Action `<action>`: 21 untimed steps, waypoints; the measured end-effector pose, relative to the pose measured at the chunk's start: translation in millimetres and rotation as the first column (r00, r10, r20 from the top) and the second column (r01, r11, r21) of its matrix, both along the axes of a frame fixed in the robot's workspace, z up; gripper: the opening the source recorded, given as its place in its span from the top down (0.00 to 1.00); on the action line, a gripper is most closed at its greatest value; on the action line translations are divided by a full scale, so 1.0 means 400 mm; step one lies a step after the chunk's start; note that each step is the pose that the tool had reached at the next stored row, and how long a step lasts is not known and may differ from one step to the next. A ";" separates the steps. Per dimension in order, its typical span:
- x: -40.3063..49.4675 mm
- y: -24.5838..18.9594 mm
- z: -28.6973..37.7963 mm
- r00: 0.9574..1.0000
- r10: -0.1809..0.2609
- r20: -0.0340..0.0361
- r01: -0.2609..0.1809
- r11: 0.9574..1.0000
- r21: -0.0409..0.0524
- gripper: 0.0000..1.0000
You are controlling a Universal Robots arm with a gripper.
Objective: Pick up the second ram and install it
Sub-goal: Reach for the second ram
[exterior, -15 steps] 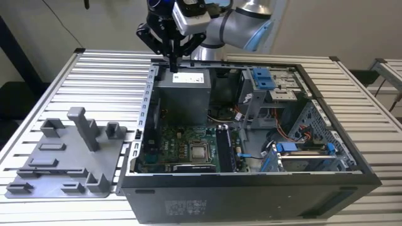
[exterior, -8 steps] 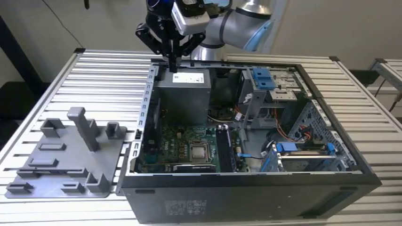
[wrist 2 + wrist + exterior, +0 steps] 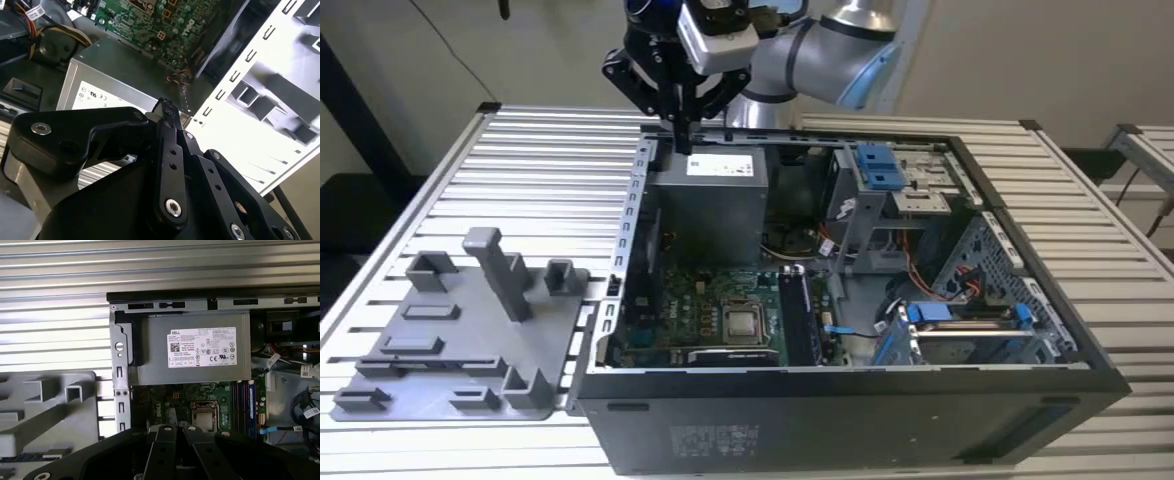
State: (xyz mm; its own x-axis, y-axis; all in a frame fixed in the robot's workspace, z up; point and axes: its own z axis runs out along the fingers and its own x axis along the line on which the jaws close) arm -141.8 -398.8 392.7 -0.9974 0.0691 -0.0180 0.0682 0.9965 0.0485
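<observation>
The arm (image 3: 834, 45) reaches in from the far side of the slatted metal counter (image 3: 520, 170), its wrist bent so that the gripper (image 3: 680, 140) points straight down. The gripper hangs over the far edge of the open computer case (image 3: 854, 405), at the corner of the grey power supply (image 3: 707, 200) nearer the exterior view's left. Whether the tips touch the case rim there cannot be told. In the second wrist view the black fingers (image 3: 169, 150) lie pressed together to a narrow tip, closed with nothing between them. The same closed gripper (image 3: 176, 430) shows in the first wrist view, above the labelled power supply (image 3: 195, 347) and the green motherboard (image 3: 165, 405). The second ram (image 3: 797, 315) appears to stand seated in the memory slots on the motherboard (image 3: 694, 315), just to the exterior view's right of the processor socket (image 3: 744, 322). In the first wrist view the dark sticks (image 3: 245, 400) sit upright side by side beside the socket (image 3: 203, 412), and one stick cannot be told from another. The grey holder tray (image 3: 454, 330) with its upright posts lies on the counter against the case's side at the exterior view's left, well apart from the gripper.
</observation>
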 end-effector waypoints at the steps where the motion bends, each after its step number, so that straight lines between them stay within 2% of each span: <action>1: -0.003 0.000 0.000 1.000 0.000 0.000 0.000 1.000 0.000 0.89; 4: -0.016 0.000 0.000 1.000 0.000 0.000 0.000 1.000 0.000 0.89; 21: -0.137 0.000 0.000 1.000 0.002 0.000 -0.002 1.000 0.000 0.89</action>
